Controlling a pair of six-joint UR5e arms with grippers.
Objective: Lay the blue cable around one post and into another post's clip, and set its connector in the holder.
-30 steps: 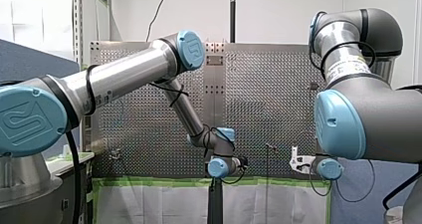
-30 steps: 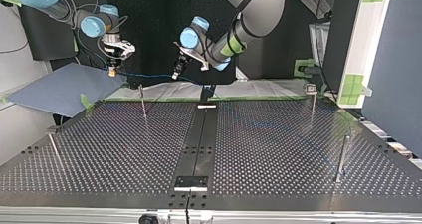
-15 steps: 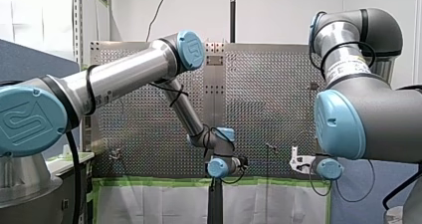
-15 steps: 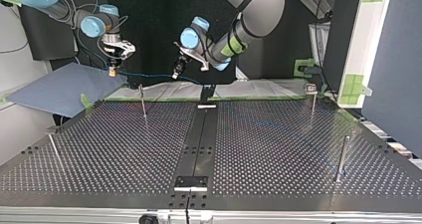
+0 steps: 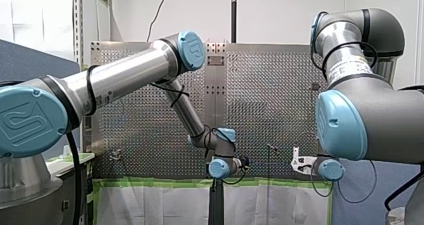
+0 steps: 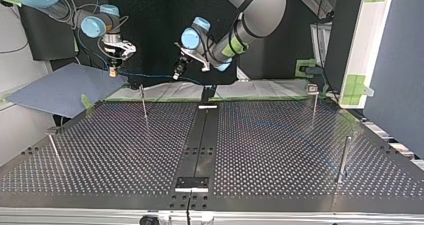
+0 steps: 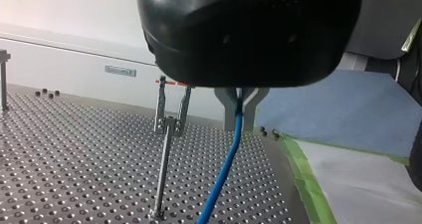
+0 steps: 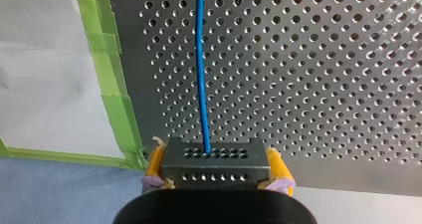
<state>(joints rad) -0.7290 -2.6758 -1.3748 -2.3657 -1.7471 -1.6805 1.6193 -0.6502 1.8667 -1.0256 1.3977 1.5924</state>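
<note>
Top view: blue cable (image 6: 145,76) is held aloft, not yet routed.
Left wrist view: your left gripper (image 7: 239,100) pinches the cable near the clip post (image 7: 162,174). Right wrist view: your right gripper (image 8: 215,157) clamps the connector (image 8: 215,165); too much tension could slip it.

my left gripper (image 7: 240,115) pinches the blue cable (image 7: 224,167), which hangs beside a clip-topped post (image 7: 164,174) on the perforated table (image 7: 74,154).

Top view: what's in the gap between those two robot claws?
Only the blue cable, strung through the air from its connector in my right gripper to my left gripper; the top view shows it.
</note>
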